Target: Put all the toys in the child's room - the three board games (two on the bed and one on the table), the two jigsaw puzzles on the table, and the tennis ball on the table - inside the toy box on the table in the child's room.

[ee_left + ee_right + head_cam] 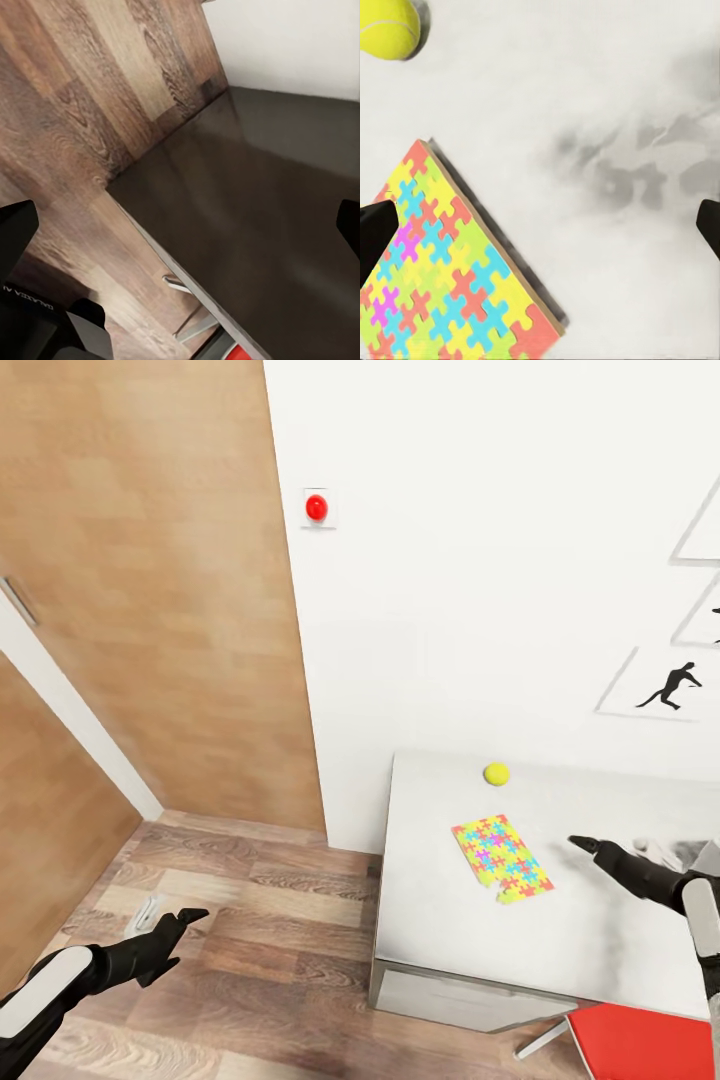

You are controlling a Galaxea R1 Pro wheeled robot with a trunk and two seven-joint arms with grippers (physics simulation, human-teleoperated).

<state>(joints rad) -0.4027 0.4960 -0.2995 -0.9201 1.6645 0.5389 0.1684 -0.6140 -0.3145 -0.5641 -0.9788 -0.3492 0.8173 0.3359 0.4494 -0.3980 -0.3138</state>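
Right gripper, jaws spread wide and empty, hovering over the pale table beside the jigsaw puzzle, tennis ball beyond near the wall; a careless nudge could probably send the ball rolling off

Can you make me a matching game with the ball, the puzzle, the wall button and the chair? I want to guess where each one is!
Things:
1. tennis ball
2. jigsaw puzzle
3. red button
4. red chair

Places:
A. up on the white wall
B. flat in the middle of the table
C. tucked at the table's front edge
D. on the table near the wall

Pairs: 1-D, 2-B, 3-A, 4-C
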